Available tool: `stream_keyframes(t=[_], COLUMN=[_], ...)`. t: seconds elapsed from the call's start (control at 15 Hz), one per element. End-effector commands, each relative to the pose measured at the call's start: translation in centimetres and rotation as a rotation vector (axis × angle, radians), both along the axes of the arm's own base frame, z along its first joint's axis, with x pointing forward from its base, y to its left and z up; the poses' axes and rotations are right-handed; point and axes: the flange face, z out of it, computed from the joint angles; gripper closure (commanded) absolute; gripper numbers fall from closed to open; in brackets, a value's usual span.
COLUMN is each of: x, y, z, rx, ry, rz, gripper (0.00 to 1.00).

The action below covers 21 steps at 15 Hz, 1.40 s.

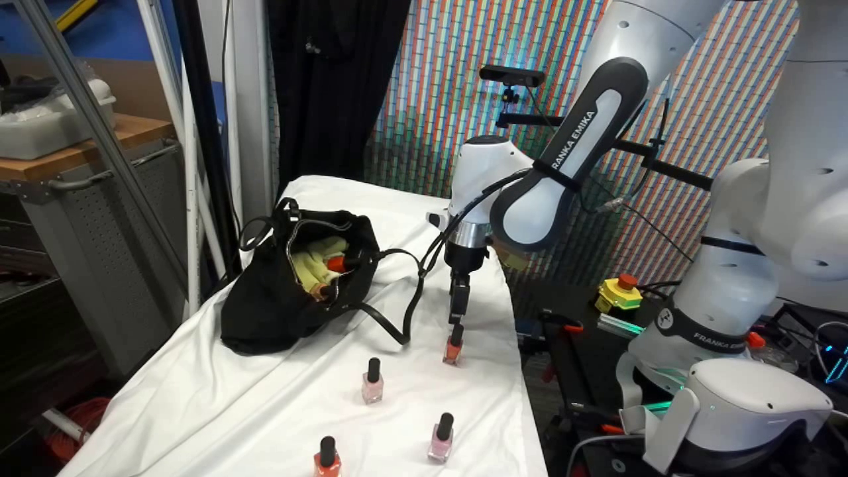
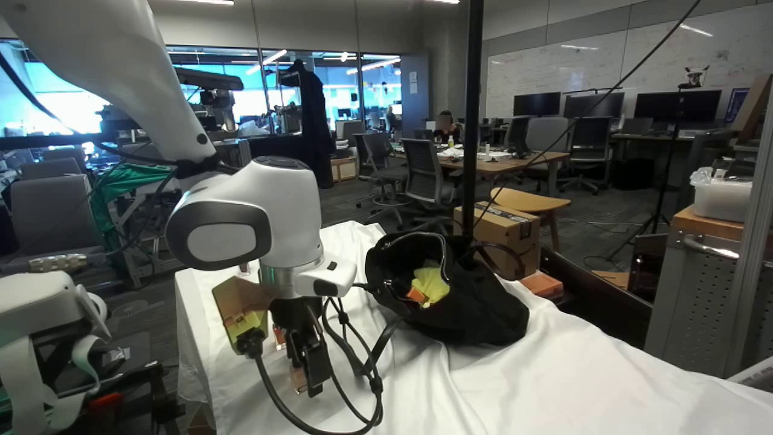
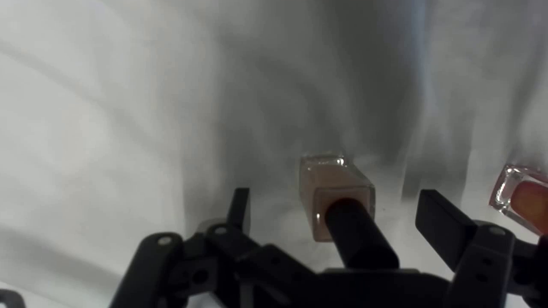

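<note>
My gripper (image 3: 336, 209) is open in the wrist view, with its fingers apart on both sides of a beige-pink nail polish bottle (image 3: 319, 182) with a black cap. The bottle stands upright between the fingers, and neither finger touches it. In an exterior view this bottle (image 2: 298, 382) shows partly behind the gripper (image 2: 311, 365). An orange-red bottle (image 3: 531, 201) stands just outside the right finger. In an exterior view the orange-red bottle (image 1: 453, 351) stands in front of the gripper (image 1: 458, 315), and the beige-pink one is hidden there.
A black bag (image 1: 265, 318) lies open beside the gripper, holding a yellow-green cloth (image 1: 321, 258) and an orange item (image 1: 336, 264). Its strap (image 1: 391, 328) loops towards the gripper. A pink bottle (image 1: 373, 389), a mauve bottle (image 1: 440, 447) and another orange bottle (image 1: 328, 468) stand on the white cloth (image 1: 265, 417).
</note>
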Motion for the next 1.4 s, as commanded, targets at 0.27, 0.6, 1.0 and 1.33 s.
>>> stream_keyframes(t=[0.27,0.6,1.0,1.33], x=[-0.22,-0.31,-0.4,-0.49], y=[-0.07,0.04,0.01,0.0], z=[-0.4,-0.51,-0.53,-0.54], rx=[0.007,0.014,0.009,-0.001], ry=[0.004,0.013,0.015,0.023], rz=[0.042,0.092,0.127,0.136], gripper=[0.0,0.0,0.0,0.03])
